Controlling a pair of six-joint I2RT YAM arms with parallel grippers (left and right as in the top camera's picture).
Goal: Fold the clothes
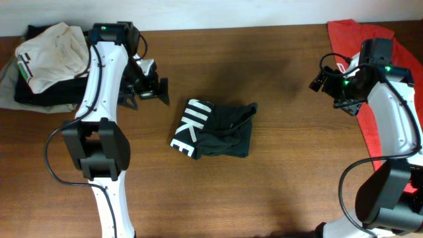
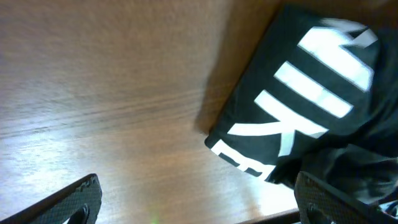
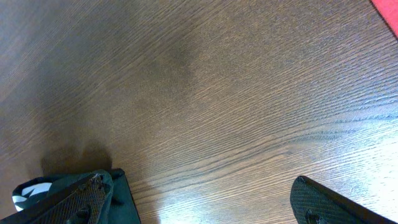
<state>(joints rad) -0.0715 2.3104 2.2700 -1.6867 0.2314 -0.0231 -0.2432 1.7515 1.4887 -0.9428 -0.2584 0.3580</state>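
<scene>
The clothes (image 1: 215,129), a black T-shirt with white NIKE lettering, lie as a compact, slightly rumpled bundle in the middle of the table. My left gripper (image 1: 147,96) hangs open just left of the bundle and holds nothing. In the left wrist view the shirt (image 2: 323,93) fills the upper right, and bare wood lies between the wide-apart fingers (image 2: 78,200) of the left gripper (image 2: 199,208). My right gripper (image 1: 325,87) is open far to the right, away from the shirt. The right gripper (image 3: 202,205) spans bare wood, with a shirt edge (image 3: 121,199) by its left finger.
A red T-shirt (image 1: 353,33) lies at the table's right edge under the right arm, and its corner (image 3: 388,9) shows in the right wrist view. A white folded garment (image 1: 53,53) rests on a dark pile at the back left. The wooden table (image 1: 277,178) is brown.
</scene>
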